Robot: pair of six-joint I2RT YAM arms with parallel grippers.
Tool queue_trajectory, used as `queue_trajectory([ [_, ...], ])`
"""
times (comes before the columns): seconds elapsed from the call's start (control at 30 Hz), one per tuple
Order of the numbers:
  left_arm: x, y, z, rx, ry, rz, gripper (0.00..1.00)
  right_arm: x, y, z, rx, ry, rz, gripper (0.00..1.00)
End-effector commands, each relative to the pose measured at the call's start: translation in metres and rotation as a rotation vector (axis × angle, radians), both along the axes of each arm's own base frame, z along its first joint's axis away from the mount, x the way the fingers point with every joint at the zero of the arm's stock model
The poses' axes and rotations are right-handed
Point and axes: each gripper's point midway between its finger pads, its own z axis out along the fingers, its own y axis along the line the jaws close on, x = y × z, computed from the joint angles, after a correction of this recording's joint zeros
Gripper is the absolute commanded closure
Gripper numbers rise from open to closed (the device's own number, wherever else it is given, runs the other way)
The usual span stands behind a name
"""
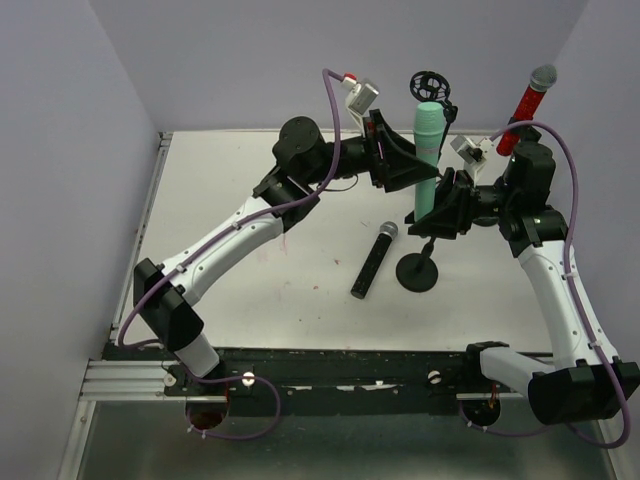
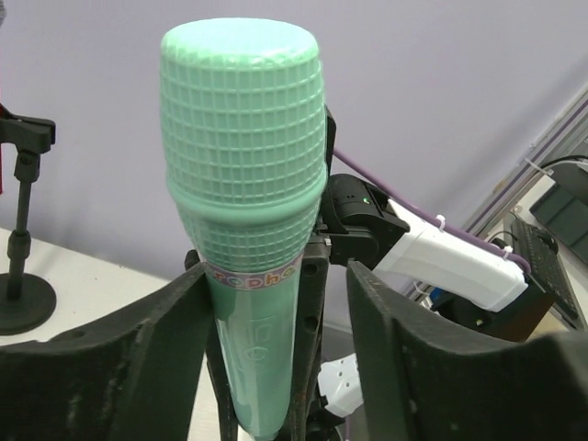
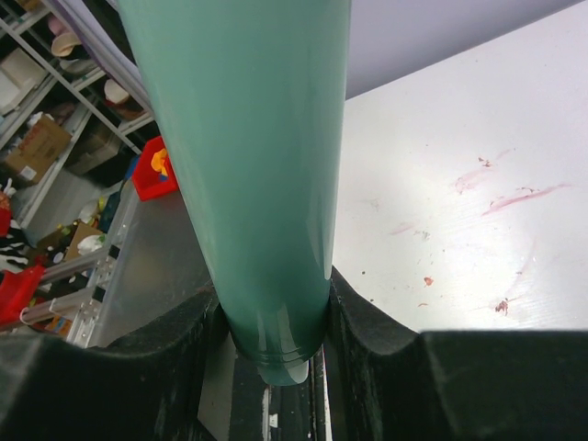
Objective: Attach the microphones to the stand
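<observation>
The mint-green microphone (image 1: 428, 150) stands upright above the table, head up. My right gripper (image 1: 437, 205) is shut on its lower end; in the right wrist view the handle (image 3: 266, 184) is pinched between both fingers of that gripper (image 3: 276, 303). My left gripper (image 1: 408, 165) is open around the upper body just below the head (image 2: 243, 138). Its left finger (image 2: 175, 340) lies against the microphone and its right finger (image 2: 386, 340) stands apart from it. The black microphone (image 1: 373, 260) lies on the table. The red microphone (image 1: 530, 100) sits tilted in a holder at the back right.
A black stand with a round base (image 1: 418, 272) is on the table just below the right gripper. The same stand, with a ring clip (image 1: 430, 85), rises behind the green microphone. A clip stand (image 2: 20, 230) shows at the left wrist view's left edge. Walls enclose the table.
</observation>
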Motion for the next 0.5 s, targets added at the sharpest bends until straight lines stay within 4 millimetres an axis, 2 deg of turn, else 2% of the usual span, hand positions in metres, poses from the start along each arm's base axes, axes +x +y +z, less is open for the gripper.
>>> queue_trajectory([
  [0.0,-0.008,-0.005,0.002,0.003,-0.023,-0.061,0.4,-0.008,0.0,0.0,0.005,-0.008,0.022,0.94],
  [0.1,-0.005,-0.008,-0.001,0.014,-0.016,-0.058,0.42,-0.009,0.0,0.0,0.005,-0.006,0.022,0.93],
  [0.23,-0.003,-0.01,-0.002,0.025,-0.02,-0.059,0.53,-0.009,0.0,0.0,0.006,-0.008,0.024,0.93],
  [0.3,-0.005,-0.01,-0.001,0.024,-0.025,-0.069,0.65,-0.009,0.0,-0.001,0.005,-0.003,0.022,0.93],
  [0.37,-0.006,-0.009,0.003,0.016,-0.037,-0.073,0.86,-0.009,0.0,-0.001,0.004,-0.003,0.019,0.91],
  [0.4,-0.008,-0.006,0.006,0.008,-0.049,-0.072,0.91,-0.009,0.0,-0.001,0.003,-0.006,0.017,0.85],
  [0.47,-0.01,0.0,0.011,-0.013,-0.071,-0.06,0.99,-0.008,0.0,-0.001,-0.002,-0.008,-0.001,0.57],
])
